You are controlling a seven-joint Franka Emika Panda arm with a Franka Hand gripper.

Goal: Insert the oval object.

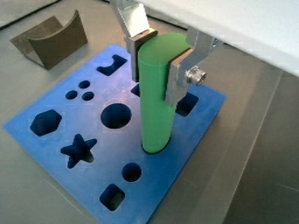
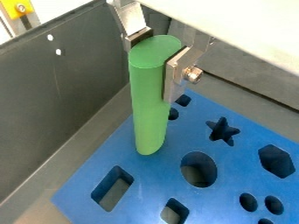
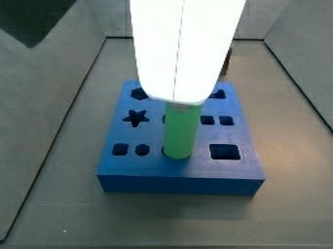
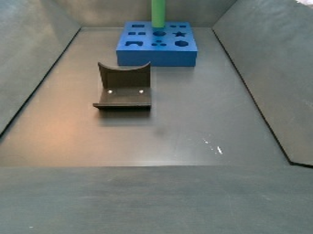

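Observation:
The oval object, a smooth green rod [image 1: 156, 96], stands upright between the fingers of my gripper [image 1: 159, 58], which is shut on its upper end. It shows the same way in a wrist view [image 2: 147, 96], with the gripper [image 2: 153, 54] clamping its top. The rod's lower end meets the top face of the blue block with shaped holes [image 1: 70, 118], near one edge; any hole under it is hidden. In a side view the rod [image 3: 180, 131] stands in the block's [image 3: 182, 175] front row of holes, and my own white casing hides the gripper's fingers. In a side view the rod [image 4: 158, 11] rises from the block [image 4: 156, 55].
A dark brown notched block [image 4: 124, 87] lies on the grey floor in front of the blue block, also in a wrist view [image 1: 52, 39]. Grey walls [image 2: 59, 96] enclose the floor; one stands close beside the blue block.

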